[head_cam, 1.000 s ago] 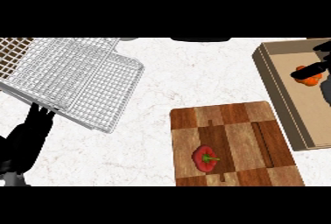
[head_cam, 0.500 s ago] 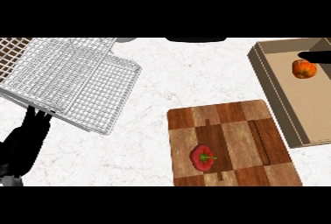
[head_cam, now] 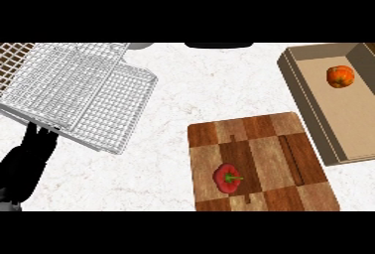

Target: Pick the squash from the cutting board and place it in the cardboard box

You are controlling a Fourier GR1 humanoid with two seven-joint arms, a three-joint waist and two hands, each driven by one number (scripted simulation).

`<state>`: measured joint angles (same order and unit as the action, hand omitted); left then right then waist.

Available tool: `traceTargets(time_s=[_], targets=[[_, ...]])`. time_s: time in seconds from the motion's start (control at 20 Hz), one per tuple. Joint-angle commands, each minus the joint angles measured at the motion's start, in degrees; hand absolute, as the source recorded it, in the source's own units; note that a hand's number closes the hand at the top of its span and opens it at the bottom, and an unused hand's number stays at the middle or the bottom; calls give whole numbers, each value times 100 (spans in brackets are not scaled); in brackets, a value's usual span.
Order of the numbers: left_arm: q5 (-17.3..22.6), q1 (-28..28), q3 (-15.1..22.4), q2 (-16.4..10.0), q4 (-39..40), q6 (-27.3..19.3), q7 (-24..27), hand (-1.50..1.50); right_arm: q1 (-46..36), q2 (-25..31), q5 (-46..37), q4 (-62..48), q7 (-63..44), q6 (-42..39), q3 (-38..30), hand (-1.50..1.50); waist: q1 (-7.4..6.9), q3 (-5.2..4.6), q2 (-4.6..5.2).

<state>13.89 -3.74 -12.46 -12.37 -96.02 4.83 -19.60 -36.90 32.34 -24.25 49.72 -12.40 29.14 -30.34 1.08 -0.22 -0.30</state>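
— What's on that white counter [head_cam: 198,89]?
— Biggest is the wire dish rack [head_cam: 73,89], far left. Then the cardboard box [head_cam: 344,119] along the right edge, and the wooden cutting board [head_cam: 278,158] just beside it.
— The robot's hands?
— I see the left hand [head_cam: 29,158], low at the left, fingers straight, tips at the rack's edge, holding nothing.
— And the squash?
— A red bell pepper [head_cam: 228,177] lies on the board. The orange squash [head_cam: 340,76] sits inside the box, toward its far end.
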Motion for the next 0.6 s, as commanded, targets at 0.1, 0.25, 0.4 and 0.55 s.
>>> traceTargets(time_s=[0.1, 0.25, 0.4, 0.55], targets=[[-184, 475, 88, 93, 17, -93, 330, 0, 1207, 38, 813, 1095, 329, -656, -444, -150, 88, 19, -7], [-108, 275, 74, 42, -219, 22, 172, 0, 1667, 17, 964, 1745, 265, -940, -422, -150, 13, 19, -2], [-68, 435, -63, -127, -97, 91, 113, 0, 2016, 296, 1190, 2031, 102, -1270, -669, -150, 16, 19, 4], [-6, 701, -140, -169, 140, 113, 87, 0, 2390, 259, 1255, 2412, 59, -1398, -701, -150, 18, 17, 11]])
